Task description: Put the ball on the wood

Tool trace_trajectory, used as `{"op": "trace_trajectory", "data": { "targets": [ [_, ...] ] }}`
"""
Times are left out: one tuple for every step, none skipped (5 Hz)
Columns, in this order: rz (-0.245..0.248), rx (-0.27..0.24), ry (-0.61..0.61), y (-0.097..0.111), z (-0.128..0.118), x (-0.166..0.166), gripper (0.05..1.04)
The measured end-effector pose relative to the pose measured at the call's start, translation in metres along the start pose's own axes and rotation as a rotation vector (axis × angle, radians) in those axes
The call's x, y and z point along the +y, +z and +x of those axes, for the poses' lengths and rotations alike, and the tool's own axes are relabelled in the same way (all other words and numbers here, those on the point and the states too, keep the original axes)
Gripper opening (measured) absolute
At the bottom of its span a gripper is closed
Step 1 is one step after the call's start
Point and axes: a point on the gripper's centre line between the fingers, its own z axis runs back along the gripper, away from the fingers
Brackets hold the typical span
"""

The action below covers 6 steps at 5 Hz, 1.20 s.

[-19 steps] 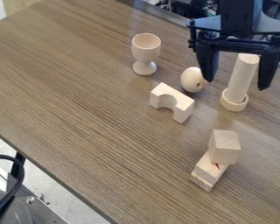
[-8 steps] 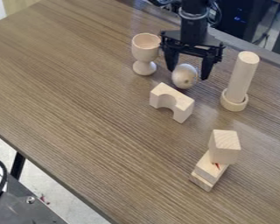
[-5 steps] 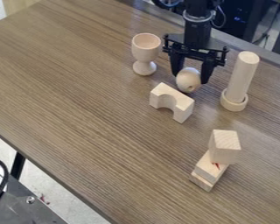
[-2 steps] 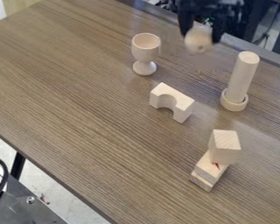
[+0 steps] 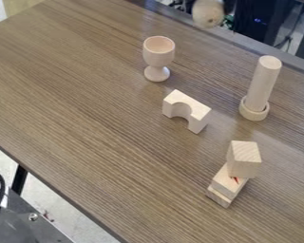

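No text, label, brand, number or sign can be read. A small red mark (image 5: 235, 180) shows on the light wooden block (image 5: 225, 186) just below the upper block (image 5: 244, 159) of the stack, but it is too small to tell whether it is a letter, a sign or only a stroke of colour.
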Motion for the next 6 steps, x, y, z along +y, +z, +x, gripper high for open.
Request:
{"op": "trace_trajectory", "data": {
  "targets": [
    [0.004, 0.000, 0.055, 0.002, -0.003, 0.018, 0.737],
    [-0.001, 0.012, 0.092, -0.004, -0.007, 0.034, 0.737],
    [-0.008, 0.024, 0.115, -0.009, -0.012, 0.043, 0.737],
    [-0.021, 0.016, 0.124, -0.009, -0.011, 0.048, 0.737],
    [-0.020, 0.003, 0.128, -0.010, -0.009, 0.053, 0.737],
    [-0.013, 0.018, 0.127, -0.020, -0.009, 0.055, 0.737]
  ]
}}
